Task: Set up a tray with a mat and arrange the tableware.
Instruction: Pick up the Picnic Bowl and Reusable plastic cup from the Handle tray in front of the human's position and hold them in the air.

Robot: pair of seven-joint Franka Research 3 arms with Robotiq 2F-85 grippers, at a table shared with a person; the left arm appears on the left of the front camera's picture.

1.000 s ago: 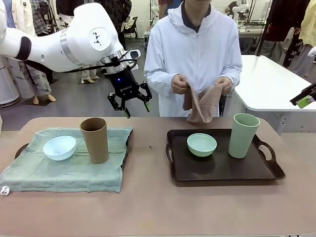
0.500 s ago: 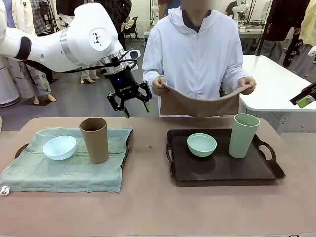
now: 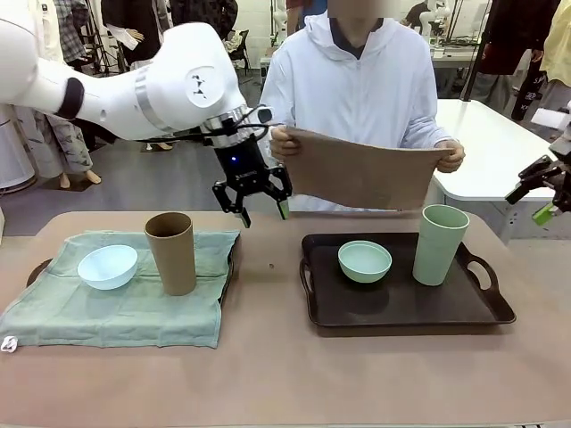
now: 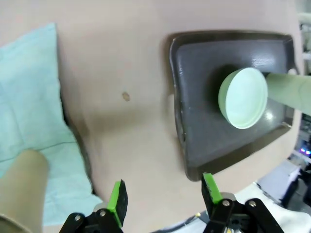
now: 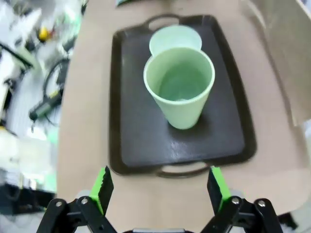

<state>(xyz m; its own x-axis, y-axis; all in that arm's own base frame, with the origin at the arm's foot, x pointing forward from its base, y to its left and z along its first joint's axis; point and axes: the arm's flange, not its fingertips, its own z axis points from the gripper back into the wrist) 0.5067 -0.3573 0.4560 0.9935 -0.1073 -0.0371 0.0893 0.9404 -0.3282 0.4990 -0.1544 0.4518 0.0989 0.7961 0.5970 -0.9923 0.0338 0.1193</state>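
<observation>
Because the pale green cup (image 5: 180, 90) looks light, stiff and slick, the right hand (image 5: 159, 178), fingers apart and empty, should squeeze it mid-wall.

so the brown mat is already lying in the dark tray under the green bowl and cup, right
No. In the front view the person holds the brown mat spread in the air beyond the dark tray; the green bowl and cup stand on the tray's bare floor.
</observation>
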